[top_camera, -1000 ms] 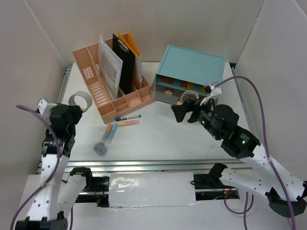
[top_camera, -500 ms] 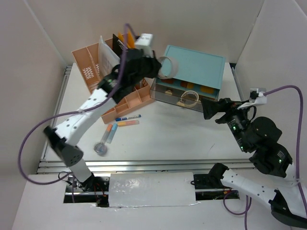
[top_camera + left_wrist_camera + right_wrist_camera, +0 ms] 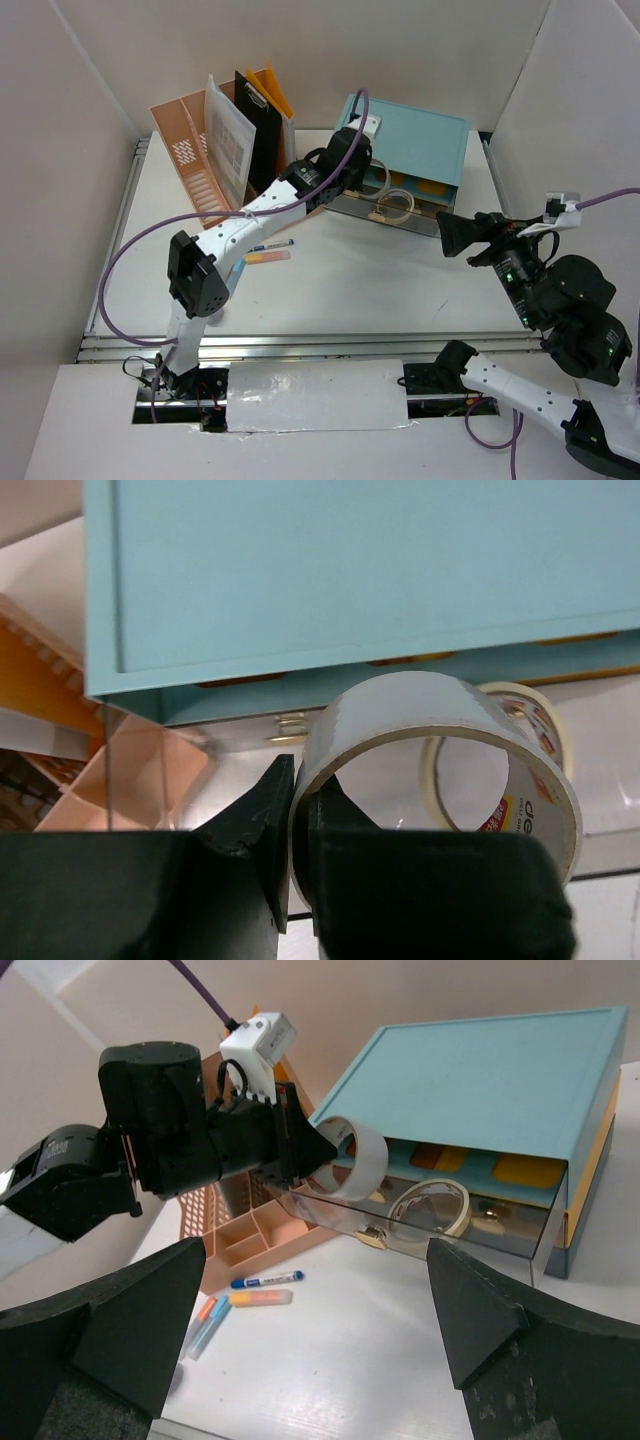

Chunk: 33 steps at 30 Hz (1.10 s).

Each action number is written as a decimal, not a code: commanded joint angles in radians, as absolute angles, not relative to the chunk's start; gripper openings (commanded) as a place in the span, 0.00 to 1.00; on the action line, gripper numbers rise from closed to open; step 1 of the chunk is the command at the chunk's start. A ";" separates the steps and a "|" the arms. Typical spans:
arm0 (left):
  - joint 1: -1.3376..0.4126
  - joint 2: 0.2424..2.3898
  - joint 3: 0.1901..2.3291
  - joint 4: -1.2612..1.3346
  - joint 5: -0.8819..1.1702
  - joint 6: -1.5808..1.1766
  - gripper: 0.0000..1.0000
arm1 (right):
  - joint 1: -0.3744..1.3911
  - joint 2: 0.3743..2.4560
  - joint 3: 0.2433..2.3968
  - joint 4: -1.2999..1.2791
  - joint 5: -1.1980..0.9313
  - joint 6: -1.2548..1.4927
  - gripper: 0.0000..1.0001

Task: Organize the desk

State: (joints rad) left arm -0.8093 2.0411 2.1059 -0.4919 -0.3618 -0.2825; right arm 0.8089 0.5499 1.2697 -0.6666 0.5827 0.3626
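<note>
– Desk (image 3: pixel 350 290) first: where does it lie, and what have your jaws got?

– It spreads white under both arms, between the panel walls. My left gripper (image 3: pixel 295 800) is pinched on the wall of a white tape roll (image 3: pixel 400 695), one finger inside the ring and one outside, so the roll hangs upright from its edge.

– Why hold it up there?

– It hangs just above the pulled-out clear drawer (image 3: pixel 480 1225) of the teal cabinet (image 3: pixel 420 135). A cream tape roll (image 3: pixel 545 715) lies flat in that drawer, so I judge this is the spot for tape and a drop from here should land beside it.

– And farther out?

– The pink organizer (image 3: pixel 190 170) stands left of the cabinet with folders upright in it. A few pens (image 3: pixel 268 250) lie loose in front of it, not yet put away.

– Your other arm?

– The right gripper (image 3: pixel 315 1290) has its jaws spread wide and empty, well apart to the right, clear of the drawer so it won't block the drop.
</note>
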 commanded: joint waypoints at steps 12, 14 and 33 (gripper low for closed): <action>-0.805 1.997 2.045 -0.440 -0.468 -0.304 0.21 | 0.805 0.557 1.246 -0.667 0.568 0.345 1.00; -0.805 1.971 2.022 -0.436 -0.468 -0.310 0.36 | 0.805 0.557 1.247 -0.669 0.563 0.347 1.00; -0.839 1.600 1.991 -0.498 -0.578 -0.408 1.00 | 0.753 0.853 0.999 -0.405 0.390 0.483 0.16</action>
